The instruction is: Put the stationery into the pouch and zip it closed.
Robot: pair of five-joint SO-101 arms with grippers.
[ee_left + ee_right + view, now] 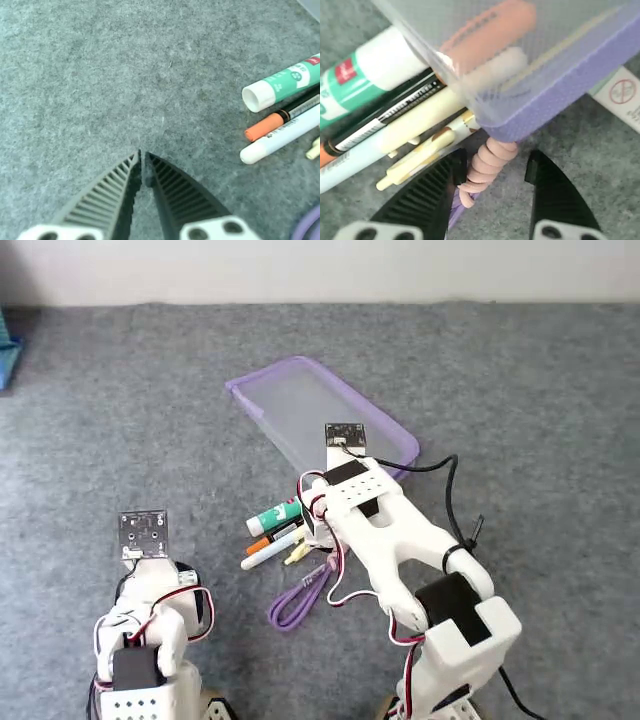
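High view is showing the pouch (300, 405) lying mid-frame on the worktop (520, 390), with the pens (272, 535) just below its lower edge, their long axes running lower left to upper right toward it. Right claw (495, 162) is low on the worktop, part open at that edge, straddling a pink coil (482, 172) and gripping nothing; it is the nearer arm. Left claw (142, 162) is sitting closed and empty, lower left.
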